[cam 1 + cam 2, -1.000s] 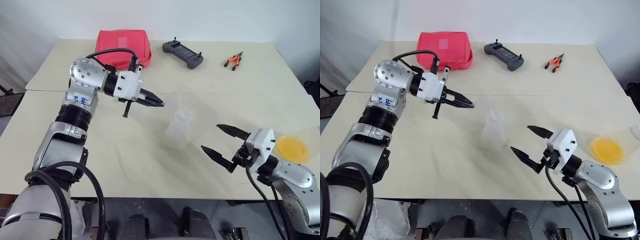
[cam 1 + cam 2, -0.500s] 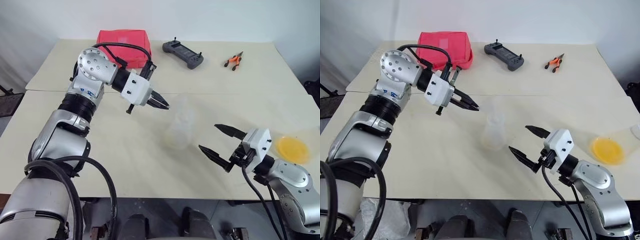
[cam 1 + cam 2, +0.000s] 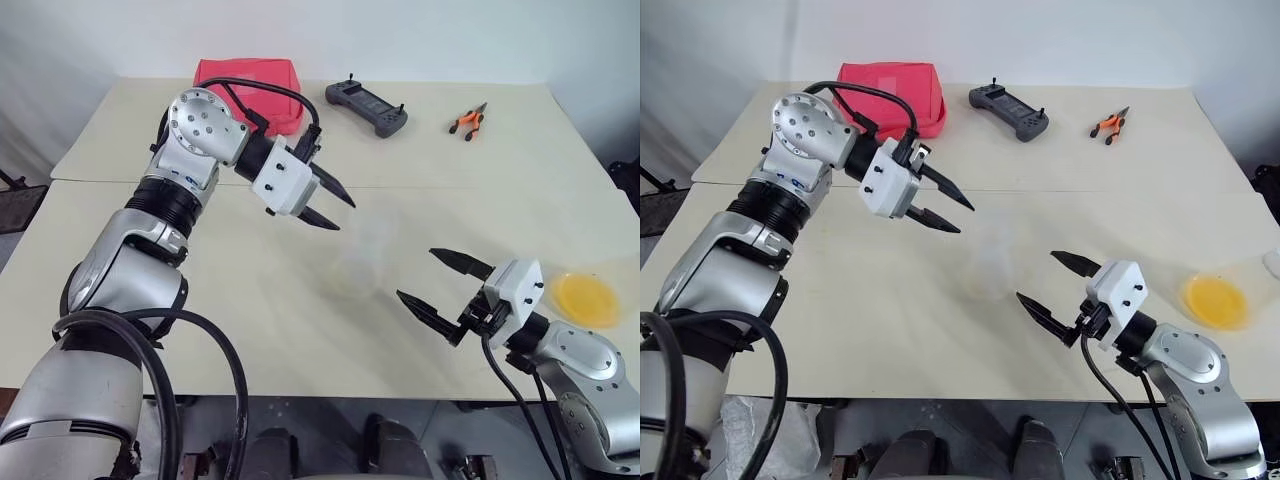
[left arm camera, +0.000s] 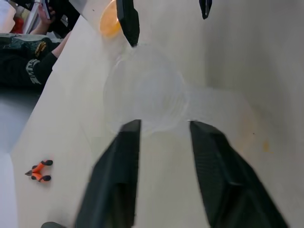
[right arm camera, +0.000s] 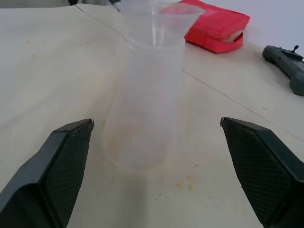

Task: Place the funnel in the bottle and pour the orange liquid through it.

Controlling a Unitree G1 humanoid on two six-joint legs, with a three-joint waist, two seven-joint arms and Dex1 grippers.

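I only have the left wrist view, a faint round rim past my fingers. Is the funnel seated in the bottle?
Observer: Yes, the funnel sits in the neck of the upright bottle.
Operator: Left gripper clear of it?
Observer: Yes, the left gripper is open and not touching it.
Operator: And the right?
Observer: The right gripper is open beside the bottle, holding nothing.
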